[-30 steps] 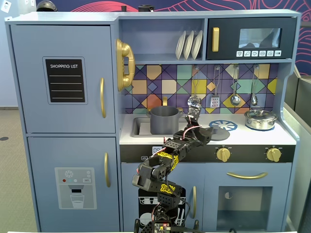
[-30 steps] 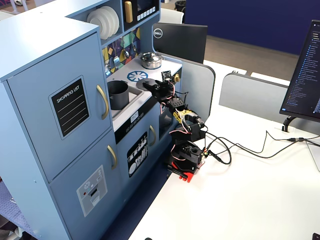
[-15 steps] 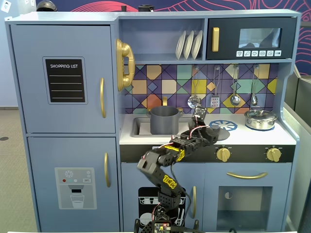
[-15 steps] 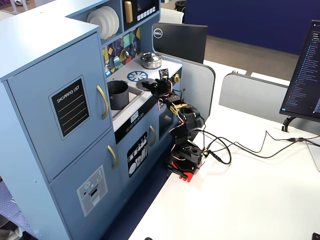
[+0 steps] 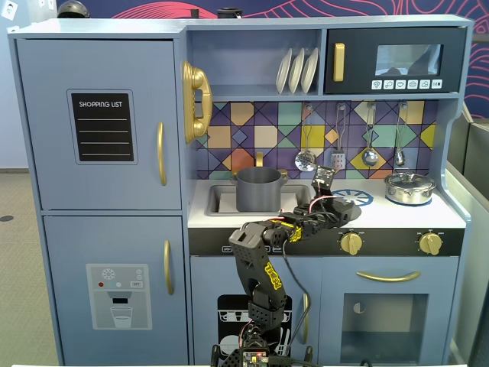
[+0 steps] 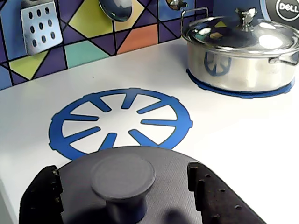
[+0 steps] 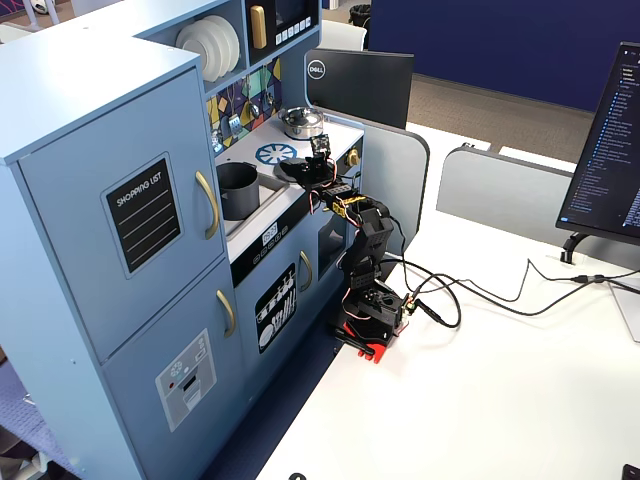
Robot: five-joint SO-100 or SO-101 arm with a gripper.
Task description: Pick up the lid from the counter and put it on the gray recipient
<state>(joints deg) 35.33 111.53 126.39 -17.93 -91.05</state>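
The lid (image 6: 163, 161) is a flat matte dark gray disc with a round center knob (image 6: 122, 176). It lies on the white counter and covers the near edge of a blue burner print (image 6: 120, 122). My gripper (image 6: 122, 173) is open. Its two black fingers stand on either side of the knob with a gap on each side. In a fixed view the gripper (image 5: 327, 200) is over the lid (image 5: 340, 208), to the right of the gray recipient (image 5: 258, 189), a dark gray pot standing in the sink. The other fixed view shows the pot (image 7: 237, 190) and the lid (image 7: 292, 172).
A shiny silver lidded pot (image 6: 240, 53) stands on the right burner, also seen in a fixed view (image 5: 409, 187). Utensils hang on the tiled backsplash (image 5: 336, 126). The sink rim (image 5: 215, 200) lies left of the burner. Gold knobs (image 5: 351, 243) are on the front panel.
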